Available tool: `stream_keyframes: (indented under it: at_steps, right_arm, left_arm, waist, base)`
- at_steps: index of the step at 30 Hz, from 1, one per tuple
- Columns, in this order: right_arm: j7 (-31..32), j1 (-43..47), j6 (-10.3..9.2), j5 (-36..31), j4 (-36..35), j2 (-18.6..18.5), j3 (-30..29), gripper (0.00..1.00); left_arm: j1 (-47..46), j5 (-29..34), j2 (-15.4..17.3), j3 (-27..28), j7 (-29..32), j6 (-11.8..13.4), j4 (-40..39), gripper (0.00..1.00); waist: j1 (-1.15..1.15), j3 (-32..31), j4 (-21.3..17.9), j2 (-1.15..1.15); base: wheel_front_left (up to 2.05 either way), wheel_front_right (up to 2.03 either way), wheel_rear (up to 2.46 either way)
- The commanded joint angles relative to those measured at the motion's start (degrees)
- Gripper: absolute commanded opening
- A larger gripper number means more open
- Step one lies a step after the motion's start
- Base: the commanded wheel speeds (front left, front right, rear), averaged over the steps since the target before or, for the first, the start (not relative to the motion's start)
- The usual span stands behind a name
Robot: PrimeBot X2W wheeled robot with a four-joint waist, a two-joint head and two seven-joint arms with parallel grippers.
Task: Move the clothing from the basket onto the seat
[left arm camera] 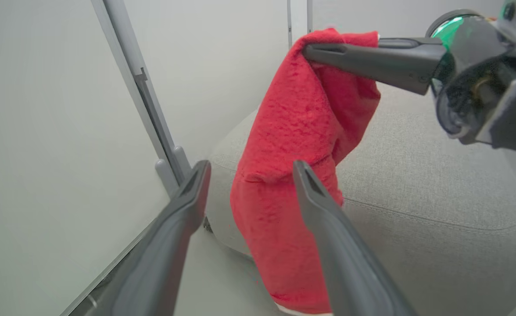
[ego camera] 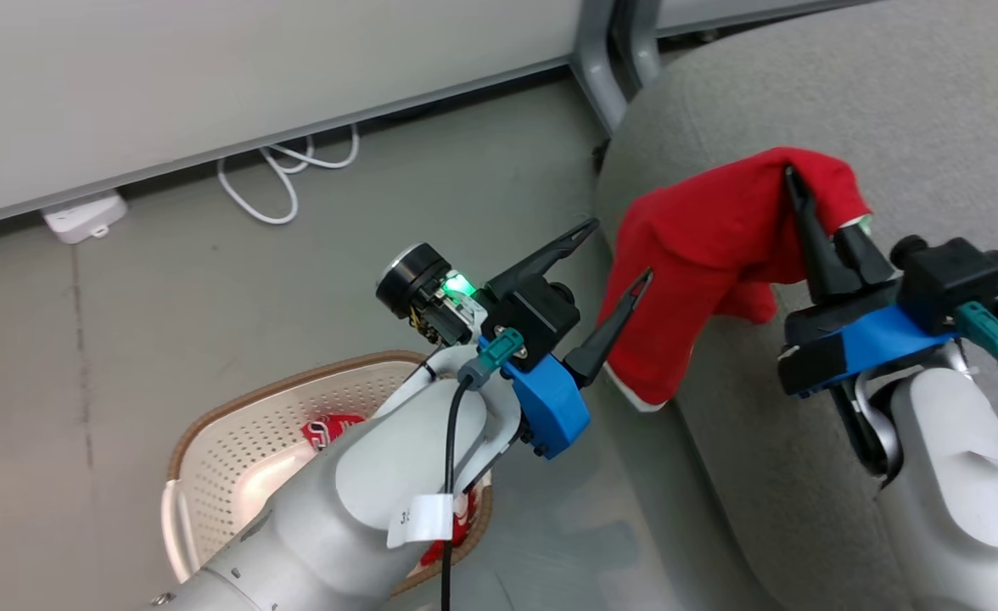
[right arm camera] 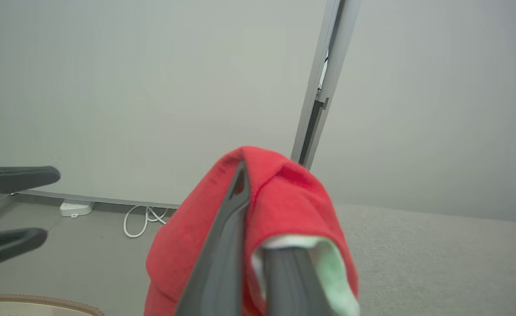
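Above the seat [ego camera: 889, 127]: my right pincer [ego camera: 792, 176] clamps one red garment [ego camera: 703, 255], draping over its edge.
Left pincer [ego camera: 620, 248]: mine, wide apart, empty, beside that garment.
Basket [ego camera: 244, 433]: second garment [ego camera: 329, 428] inside.

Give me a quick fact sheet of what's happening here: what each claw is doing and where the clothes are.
Right gripper: shut on a red garment, held up at the seat's edge
Left gripper: open, empty, beside the hanging cloth
Basket: on the floor, second garment inside
Seat: grey cushion, garment not yet released onto it
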Motion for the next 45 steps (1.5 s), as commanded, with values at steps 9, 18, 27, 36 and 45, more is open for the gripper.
stream_keyframes:
  at_steps: [9, 18, 27, 36, 45]
  right_arm:
    - [-0.2, 4.21, 0.01, -0.65, -4.4, 0.46, -7.86, 0.0]
    - [-0.2, 8.25, 0.01, -1.41, -7.5, 1.9, -12.5, 0.0]
    - [-0.2, 8.49, 0.01, -1.79, -8.1, 2.73, -13.2, 0.0]
    - [-0.2, 1.1, 0.01, -1.21, -10.38, -0.17, -14.91, 0.0]
    - [-0.2, -12.79, 0.01, 0.49, -13.14, -8.39, -24.28, 0.0]
  left_arm:
    - [0.88, 1.53, -0.07, -3.0, -0.25, -0.9, -1.67, 1.0]
    - [1.58, 1.59, -0.21, -5.21, -0.25, -0.84, -2.1, 1.0]
    - [0.86, 1.12, -0.26, -5.2, -0.26, -0.33, -2.54, 1.0]
    - [-0.63, 2.14, 0.42, -4.62, -0.25, 0.62, -3.31, 1.0]
    - [-5.49, 4.25, 2.91, -4.46, 0.77, 1.45, -5.26, 1.0]
  waist:
    - [0.0, 3.25, -5.89, 0.0]
    - [0.0, 4.51, -8.14, 0.0]
    - [0.0, 4.56, -8.16, 0.0]
    - [0.0, 7.43, -8.25, 0.0]
    - [0.0, 16.65, -8.32, 0.0]
  base:
    - [0.0, 0.0, 0.0]
    - [0.0, 0.0, 0.0]
    - [0.0, 0.0, 0.0]
    - [0.0, 0.0, 0.0]
    - [0.0, 0.0, 0.0]
